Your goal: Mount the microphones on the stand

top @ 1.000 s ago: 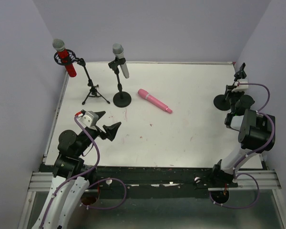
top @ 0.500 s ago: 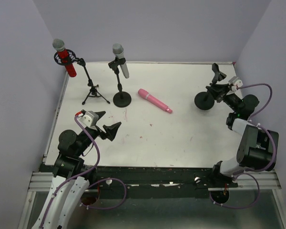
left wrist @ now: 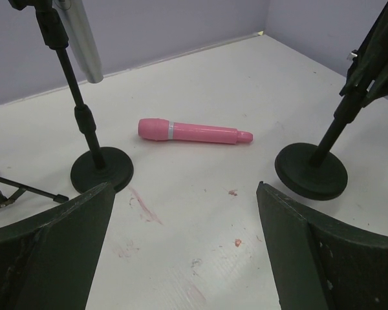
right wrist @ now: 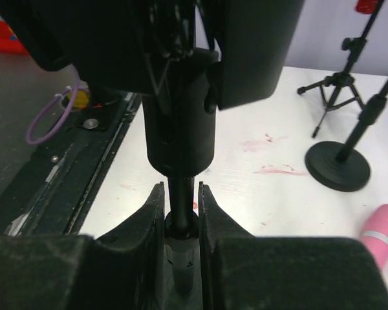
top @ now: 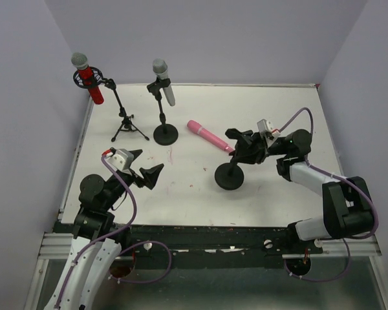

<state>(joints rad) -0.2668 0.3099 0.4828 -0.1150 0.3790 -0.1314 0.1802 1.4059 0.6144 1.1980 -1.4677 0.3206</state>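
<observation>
**Right gripper** [right wrist: 181, 213]: you have its fingers [right wrist: 154, 213] clamped on the thin pole of an empty black round-base stand [top: 230, 175], just under the pole's thick collar. The stand is near the middle of the table [top: 278, 116] with its pole leaning. You cannot tell whether its base rests on the surface.

**Left gripper** [top: 145, 165]: jaws wide apart, holding nothing, well above the near-left part of the table.

**Pink microphone** [top: 209, 136]: lies flat on the table, attached to nothing, just beyond the held stand. Its narrow tail end points toward the right gripper.

**Silver-grey microphone** [top: 163, 82]: clipped head-up in a second round-base stand [top: 165, 134], at the back, left of centre.

**Red microphone** [top: 88, 79]: silver mesh head up, seated in the ring mount of a tripod stand [top: 129, 129], at the far-left corner.
</observation>
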